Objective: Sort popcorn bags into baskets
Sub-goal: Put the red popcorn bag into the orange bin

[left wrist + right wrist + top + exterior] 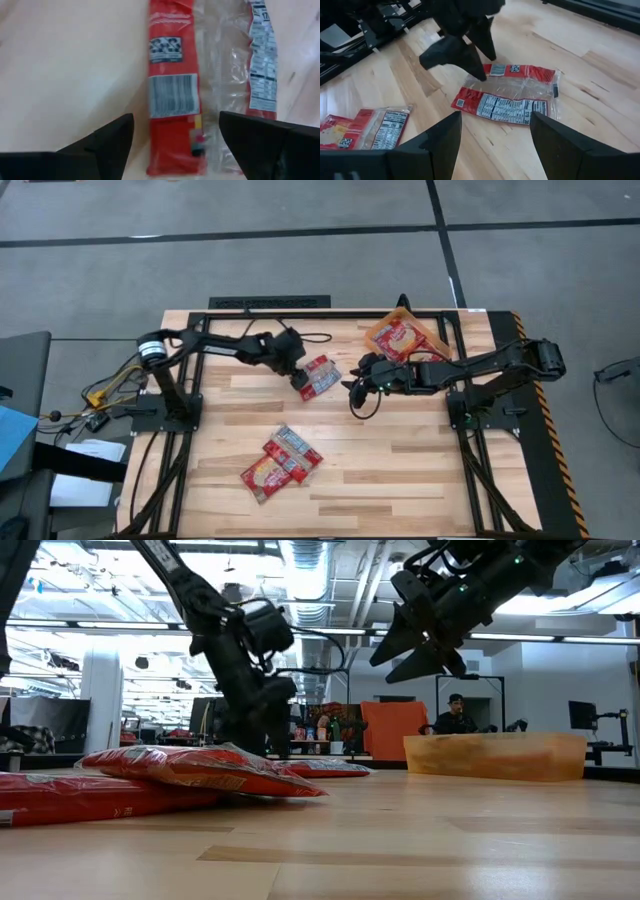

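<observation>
Bags (281, 464) lie piled at the near edge. Mid-table, left gripper (302, 387) is spread wide over one bag (321, 375), holding nothing. Right gripper (357, 388) hovers open, empty, beside it. Basket (384, 327) with bags sits at the far edge.

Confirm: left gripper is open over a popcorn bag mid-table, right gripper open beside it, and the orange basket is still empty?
Not quite. The orange basket is not empty: the high view shows a popcorn bag already lying in it. The rest holds: the left gripper stands open over the mid-table bag, and the right gripper is open beside it.
</observation>
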Controlling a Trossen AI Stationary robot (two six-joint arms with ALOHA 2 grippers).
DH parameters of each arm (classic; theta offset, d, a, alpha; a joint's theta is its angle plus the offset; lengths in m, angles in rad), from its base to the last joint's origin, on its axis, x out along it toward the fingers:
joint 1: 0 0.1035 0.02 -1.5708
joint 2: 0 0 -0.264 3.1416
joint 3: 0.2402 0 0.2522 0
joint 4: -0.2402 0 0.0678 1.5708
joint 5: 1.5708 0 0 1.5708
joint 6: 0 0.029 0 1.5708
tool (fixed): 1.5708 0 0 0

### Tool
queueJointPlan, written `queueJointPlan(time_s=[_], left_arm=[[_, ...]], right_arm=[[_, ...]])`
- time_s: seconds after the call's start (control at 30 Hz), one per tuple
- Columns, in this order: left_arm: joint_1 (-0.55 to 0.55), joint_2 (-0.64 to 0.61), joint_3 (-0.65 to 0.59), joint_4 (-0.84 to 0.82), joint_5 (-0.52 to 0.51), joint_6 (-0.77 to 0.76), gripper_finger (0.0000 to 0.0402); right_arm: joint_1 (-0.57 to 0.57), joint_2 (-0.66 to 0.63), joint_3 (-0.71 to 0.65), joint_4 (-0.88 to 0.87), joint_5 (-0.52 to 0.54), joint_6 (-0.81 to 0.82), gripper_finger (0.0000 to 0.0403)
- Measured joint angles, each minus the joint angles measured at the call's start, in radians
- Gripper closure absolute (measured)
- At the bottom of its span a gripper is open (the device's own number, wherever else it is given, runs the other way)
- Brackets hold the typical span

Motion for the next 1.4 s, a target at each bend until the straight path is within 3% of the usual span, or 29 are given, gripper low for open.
queueJointPlan(time_s=[0.17,0.37,0.53,0.7,0.87,1.03,1.17,1.3,1.4], left_arm=[[-0.001,0.062,0.005,-0.032,0.049,-0.027,0.017],[-0.002,0.094,0.007,-0.049,0.055,-0.036,0.0299],[0.007,0.066,0.0,-0.012,0.169,-0.073,0.0389],[0.018,0.042,-0.003,0.025,0.251,-0.186,0.0396],[0.021,-0.006,-0.003,0.088,0.359,-0.315,0.04],[0.028,-0.069,-0.003,0.163,0.459,-0.439,0.0402],[0.032,-0.116,-0.002,0.178,0.483,-0.491,0.0401],[0.032,-0.145,-0.002,0.184,0.498,-0.525,0.0401],[0.031,-0.151,-0.002,0.2,0.523,-0.557,0.0401]], right_arm=[[0.0,0.0,0.0,-0.009,0.0,0.023,0.0143],[0.0,0.0,0.0,-0.016,0.0,0.031,0.0143],[0.0,0.0,0.0,-0.017,0.0,0.031,0.0143],[0.002,0.0,0.0,-0.018,-0.003,0.001,0.0143],[0.038,0.0,0.0,0.003,-0.057,-0.29,0.0143],[0.098,0.0,0.0,0.009,-0.042,-0.554,0.0143],[0.144,0.0,0.0,0.012,0.041,-0.668,0.0143],[0.18,0.0,0.0,0.012,0.189,-0.764,0.0143],[0.189,0.0,0.0,0.012,0.213,-0.837,0.0143]])
